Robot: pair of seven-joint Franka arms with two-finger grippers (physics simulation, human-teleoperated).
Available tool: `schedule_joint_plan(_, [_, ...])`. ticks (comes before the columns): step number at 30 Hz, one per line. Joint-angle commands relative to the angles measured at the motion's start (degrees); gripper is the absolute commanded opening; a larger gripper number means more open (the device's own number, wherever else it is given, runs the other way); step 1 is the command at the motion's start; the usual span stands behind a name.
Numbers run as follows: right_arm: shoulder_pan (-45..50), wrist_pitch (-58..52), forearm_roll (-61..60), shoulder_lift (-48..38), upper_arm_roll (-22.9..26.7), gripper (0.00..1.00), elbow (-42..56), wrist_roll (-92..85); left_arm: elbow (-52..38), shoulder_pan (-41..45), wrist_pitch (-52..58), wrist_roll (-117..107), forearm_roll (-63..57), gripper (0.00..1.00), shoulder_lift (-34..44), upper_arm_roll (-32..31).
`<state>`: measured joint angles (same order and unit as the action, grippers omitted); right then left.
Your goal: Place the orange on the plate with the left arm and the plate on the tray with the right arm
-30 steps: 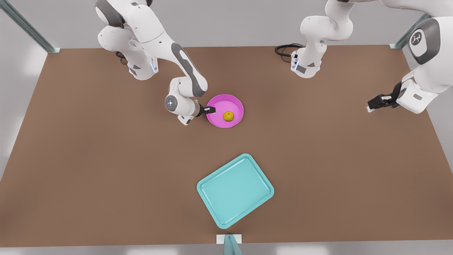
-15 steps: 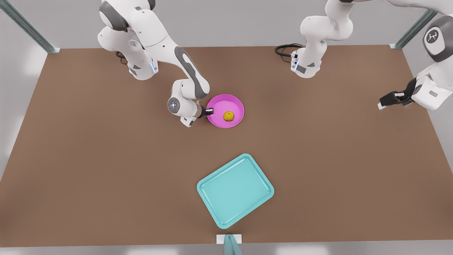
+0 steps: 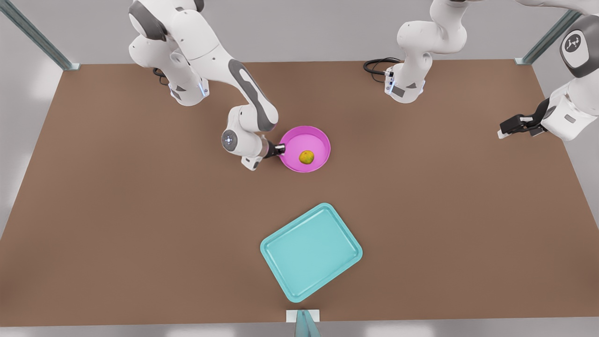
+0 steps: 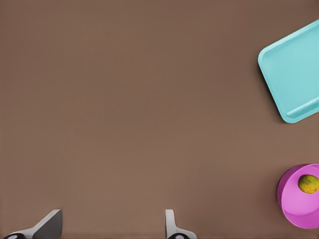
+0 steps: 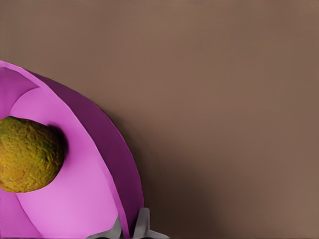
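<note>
Plate [image 3: 314, 140] is gripped at its rim by the right pincer [image 3: 280, 149], whose fingers [image 5: 142, 225] are closed on either side of the pink wall, as seen in the right wrist view. Right arm is folded low over the bench [image 3: 117, 210], forearm slanted down from the far edge, wrist turned sideways toward the plate. Orange [image 3: 306, 157] is seated inside the plate, near the bench centre. Tray [image 3: 311, 252] is laid flat near the middle of the near edge, well apart from the plate. Left pincer [image 3: 514, 127] is held raised over the bench near its side edge, fingers [image 4: 171, 225] spread and empty; that arm is parked, elbow high.
</note>
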<state>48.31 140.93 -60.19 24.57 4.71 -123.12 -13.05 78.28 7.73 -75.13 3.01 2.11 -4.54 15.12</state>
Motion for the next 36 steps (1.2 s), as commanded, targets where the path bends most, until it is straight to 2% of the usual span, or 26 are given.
schedule_joint_plan(1, [-0.9,-1.8,0.1,-0.1,0.0,0.21,1.2,-0.9,0.0,0.0,0.8,2.1,0.0,1.0,0.1,0.1])
schedule_joint_plan(9, [-13.5,-10.8,0.1,2.7,0.4,0.21,14.2,-0.5,-0.1,0.1,1.7,2.0,0.0,1.0,0.2,0.1])
schedule_joint_plan(15, [-16.8,-13.0,0.1,16.3,0.7,0.21,36.0,1.9,-0.1,0.1,1.7,2.1,0.0,1.0,0.2,0.1])
schedule_joint_plan(19, [-16.8,-13.0,0.6,28.8,0.7,0.21,55.0,12.6,-0.1,0.1,1.7,2.1,0.0,1.0,0.2,0.1])
schedule_joint_plan(23, [-17.5,-12.2,0.5,37.9,0.7,0.21,68.3,19.8,-0.1,0.1,1.7,2.0,0.0,1.0,0.2,0.1])
schedule_joint_plan(26, [-18.6,-11.6,0.5,42.2,0.9,0.21,72.6,19.2,-0.1,0.1,1.7,2.0,0.0,1.0,0.2,0.1])
schedule_joint_plan(28, [-18.7,-11.2,0.6,42.4,2.8,0.21,72.6,18.9,-0.1,0.1,1.7,2.0,0.0,1.0,0.2,0.1])
schedule_joint_plan(32, [-19.0,-11.1,0.6,43.5,2.9,0.21,73.6,18.3,-0.1,0.1,1.7,2.0,0.0,1.0,0.2,0.1])
schedule_joint_plan(33, [-18.9,-11.0,0.6,43.6,2.8,0.82,73.5,18.9,-0.1,0.1,1.7,2.1,0.0,1.0,0.2,0.1])
schedule_joint_plan(34, [-18.8,-10.0,0.6,43.5,2.7,1.0,73.1,18.9,-0.1,0.1,1.8,2.0,0.0,1.0,0.2,0.1])
schedule_joint_plan(36, [-18.5,-10.4,0.5,43.1,2.6,1.0,72.9,19.0,-0.1,0.1,1.8,2.0,0.0,1.0,0.2,0.1])
